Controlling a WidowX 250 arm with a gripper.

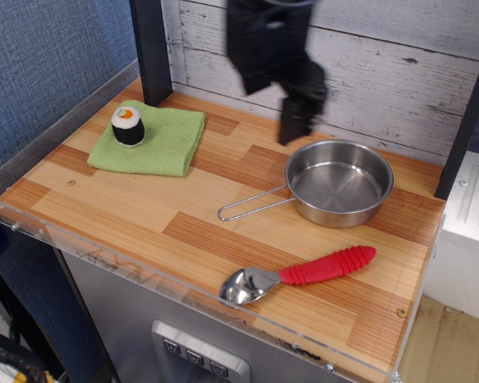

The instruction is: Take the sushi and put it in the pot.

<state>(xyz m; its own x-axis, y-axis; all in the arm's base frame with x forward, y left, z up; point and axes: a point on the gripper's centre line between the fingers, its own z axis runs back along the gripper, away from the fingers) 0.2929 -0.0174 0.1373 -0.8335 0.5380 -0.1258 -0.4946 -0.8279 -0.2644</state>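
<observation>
The sushi (128,125) is a small black roll with a white top and an orange and green centre. It stands upright on a green cloth (152,141) at the back left of the table. The pot (339,182) is a shallow shiny steel pan at the right, empty, with its wire handle (251,206) pointing left and forward. My gripper (294,128) hangs blurred above the table just left of the pot's back rim, well to the right of the sushi. It holds nothing that I can see. The blur hides how its jaws stand.
A metal spoon with a red ribbed handle (303,274) lies near the front edge, in front of the pot. A dark post (150,48) stands behind the cloth. A white plank wall (399,72) closes the back. The wooden table (144,207) has a clear plastic rim.
</observation>
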